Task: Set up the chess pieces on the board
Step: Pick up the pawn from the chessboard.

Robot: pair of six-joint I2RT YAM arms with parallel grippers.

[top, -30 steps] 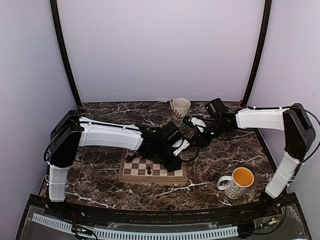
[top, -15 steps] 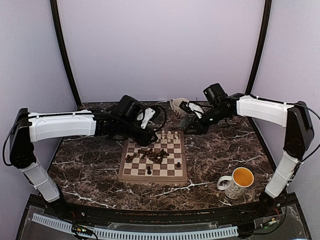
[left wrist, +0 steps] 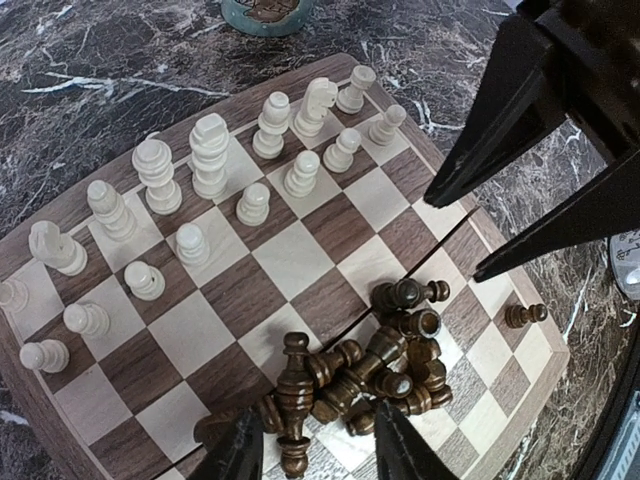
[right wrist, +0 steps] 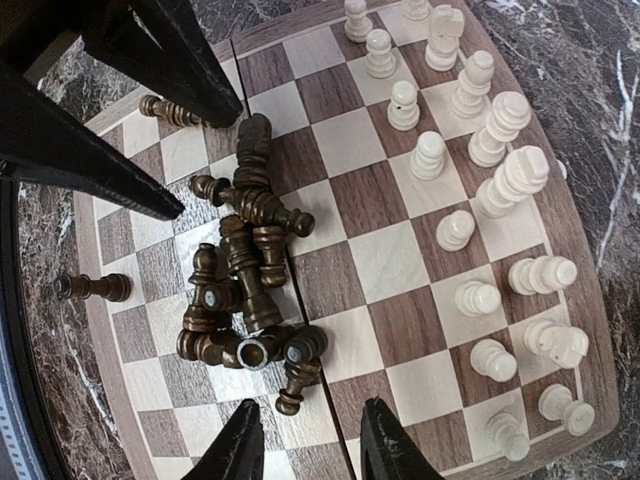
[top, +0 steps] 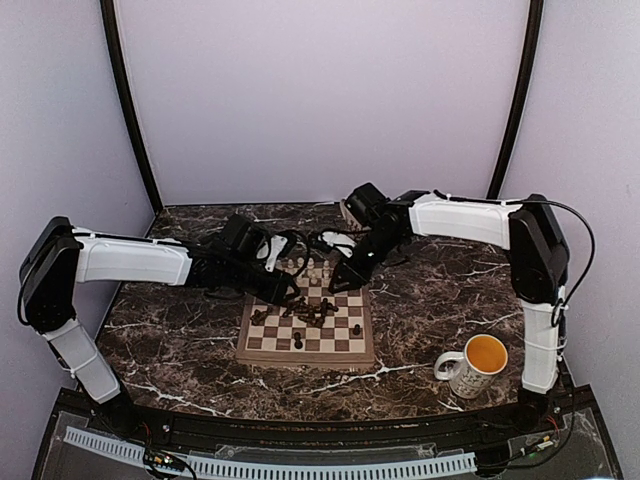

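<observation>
The board (top: pixel 300 358) lies mid-table, shown close in the left wrist view (left wrist: pixel 300 262) and the right wrist view (right wrist: pixel 385 262). Cream-white chess pieces (top: pixel 330 270) stand in two rows along its far edge (left wrist: pixel 210 155) (right wrist: pixel 480 200). Dark chess pieces lie in a tumbled pile (top: pixel 312 312) at the board's middle (left wrist: pixel 380 375) (right wrist: pixel 240 290). Two dark ones stand near the front (top: pixel 298 343). My left gripper (top: pixel 293 292) (left wrist: pixel 320 452) hangs open just above the pile. From the other side my right gripper (top: pixel 335 283) (right wrist: pixel 315 452) is open, empty, beside the pile.
A mug with an orange inside (top: pixel 475 365) stands front right on the marble table (top: pixel 180 345). A second mug (left wrist: pixel 265 10) sits behind the board, mostly hidden by my right arm in the top view. Single dark pawns lie apart from the pile (right wrist: pixel 95 288) (left wrist: pixel 525 315).
The left arm lifted off the board, swung back-left, then came down over the dark pile. The right arm moved left from beside the far mug to the board's middle.
</observation>
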